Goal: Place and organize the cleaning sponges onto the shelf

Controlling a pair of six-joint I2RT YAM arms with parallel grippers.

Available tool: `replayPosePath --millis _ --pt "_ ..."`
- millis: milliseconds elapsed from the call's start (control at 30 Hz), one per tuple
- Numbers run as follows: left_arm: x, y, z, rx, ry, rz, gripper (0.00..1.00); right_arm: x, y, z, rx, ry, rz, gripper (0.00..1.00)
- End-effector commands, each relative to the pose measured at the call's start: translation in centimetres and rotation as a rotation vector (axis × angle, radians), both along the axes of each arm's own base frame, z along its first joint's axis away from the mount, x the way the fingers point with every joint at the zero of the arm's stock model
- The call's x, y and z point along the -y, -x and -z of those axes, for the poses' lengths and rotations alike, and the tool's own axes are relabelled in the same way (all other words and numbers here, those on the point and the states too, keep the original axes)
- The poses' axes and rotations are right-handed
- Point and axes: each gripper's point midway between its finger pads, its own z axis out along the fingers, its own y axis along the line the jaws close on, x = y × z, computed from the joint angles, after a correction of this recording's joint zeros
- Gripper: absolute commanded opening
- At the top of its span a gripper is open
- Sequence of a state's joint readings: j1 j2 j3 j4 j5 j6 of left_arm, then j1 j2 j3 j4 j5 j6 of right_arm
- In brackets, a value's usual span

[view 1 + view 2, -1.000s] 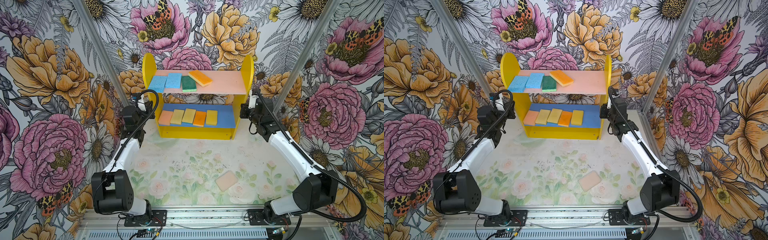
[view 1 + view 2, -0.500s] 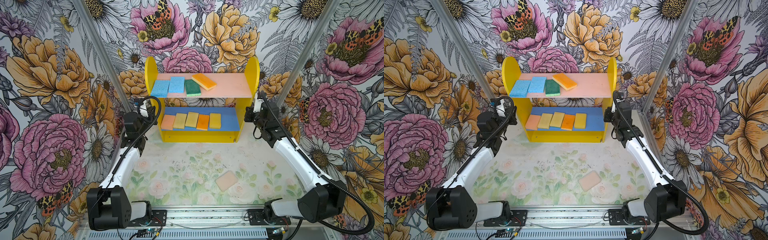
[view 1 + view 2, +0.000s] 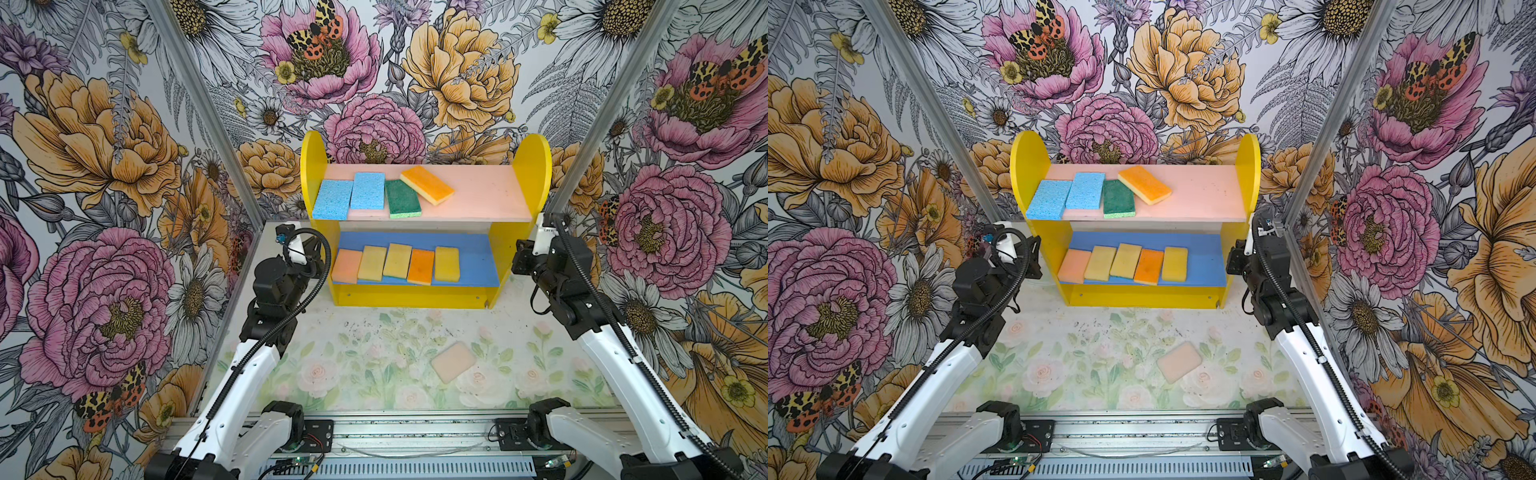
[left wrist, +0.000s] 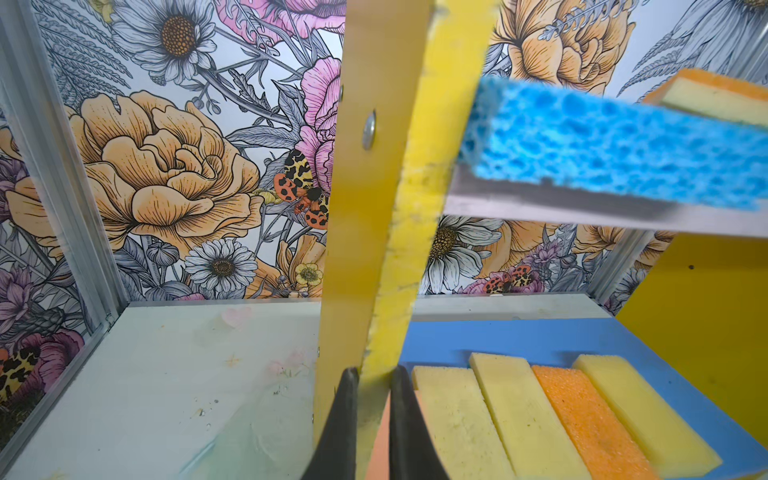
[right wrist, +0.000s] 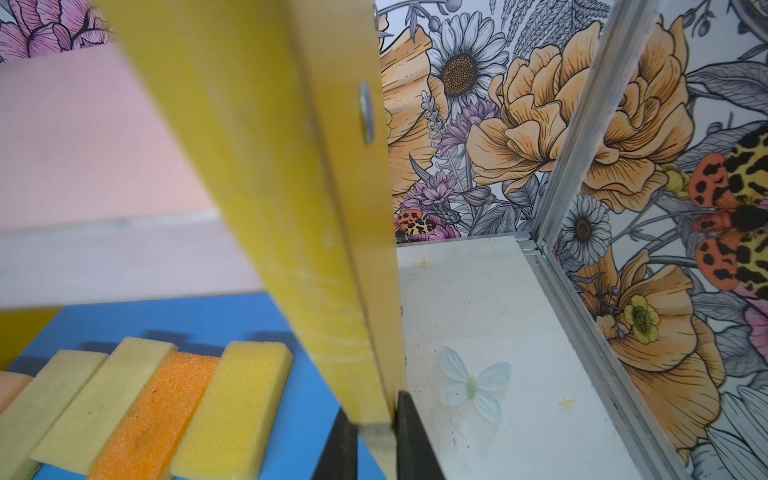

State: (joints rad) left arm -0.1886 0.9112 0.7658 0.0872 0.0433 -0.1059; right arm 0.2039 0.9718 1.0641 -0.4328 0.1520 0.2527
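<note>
The shelf (image 3: 482, 191) stands at the back of the table in both top views, with yellow side panels. Its pink upper board carries two blue sponges (image 3: 368, 190), a dark green sponge (image 3: 402, 198) and an orange one (image 3: 427, 185). Several sponges (image 3: 421, 266), peach, yellow and orange, lie in a row on the blue lower board. One peach-pink sponge (image 3: 453, 361) lies loose on the table. My left gripper (image 4: 375, 374) is shut on the front edge of the left side panel (image 4: 415, 208). My right gripper (image 5: 376, 409) is shut on the right side panel (image 5: 291, 187).
Floral walls with metal corner posts (image 3: 199, 104) close in the back and both sides. A metal rail (image 3: 395, 432) runs along the front edge, holding both arm bases. Narrow strips of table (image 5: 478, 311) lie between the shelf and the side walls.
The shelf has slid toward the front and a little to the right, with both grippers clamped on its side panels. Both arms have drawn back with it. The sponges kept their places.
</note>
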Motion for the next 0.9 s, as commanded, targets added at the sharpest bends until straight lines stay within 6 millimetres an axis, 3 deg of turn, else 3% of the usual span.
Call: replayPosePath --millis 0,67,133,167,233,300,400,500,567,700,800,867 --pt "2.8 2.7 -2.8 0.061 0.121 0.137 0.0 -1.5 1.8 -5.0 0.161 -0.123 -0.07 0.0" --pt "2.7 3.1 -2.6 0.052 0.118 0.137 0.0 -1.6 2.0 -4.7 0.152 -0.123 -0.079 0.02" --pt "2.6 3.4 -2.3 0.045 0.127 0.135 0.0 -1.8 2.1 -4.4 0.136 -0.129 -0.09 0.15" --pt "2.5 3.5 -2.3 0.041 0.135 0.127 0.08 -1.9 2.3 -4.4 0.131 -0.133 -0.099 0.24" --pt "2.2 3.8 -2.2 0.029 0.142 0.118 0.34 -2.2 3.1 -4.7 0.121 -0.145 -0.121 0.42" --pt "2.0 4.4 -2.3 0.022 0.141 0.113 0.51 -2.2 4.4 -4.8 0.097 -0.158 -0.131 0.52" --pt "1.5 5.7 -2.5 0.014 0.142 0.103 0.66 -2.8 7.4 -4.6 0.027 -0.2 -0.191 0.61" --pt "1.4 7.3 -2.5 0.004 0.182 0.121 0.75 -4.5 10.9 -4.7 -0.057 -0.265 -0.306 0.66" --pt "1.8 8.6 -2.2 -0.03 0.206 0.158 0.79 -6.1 12.9 -5.9 -0.091 -0.326 -0.405 0.67" --pt "2.9 11.8 -2.1 -0.117 0.286 0.247 0.83 -9.4 15.7 -10.7 -0.101 -0.472 -0.619 0.67" --pt "4.0 14.3 -3.2 -0.167 0.371 0.328 0.82 -10.8 15.4 -14.0 -0.092 -0.512 -0.684 0.67" --pt "4.6 15.6 -4.7 -0.176 0.436 0.377 0.81 -11.7 13.7 -15.3 -0.111 -0.514 -0.705 0.68"
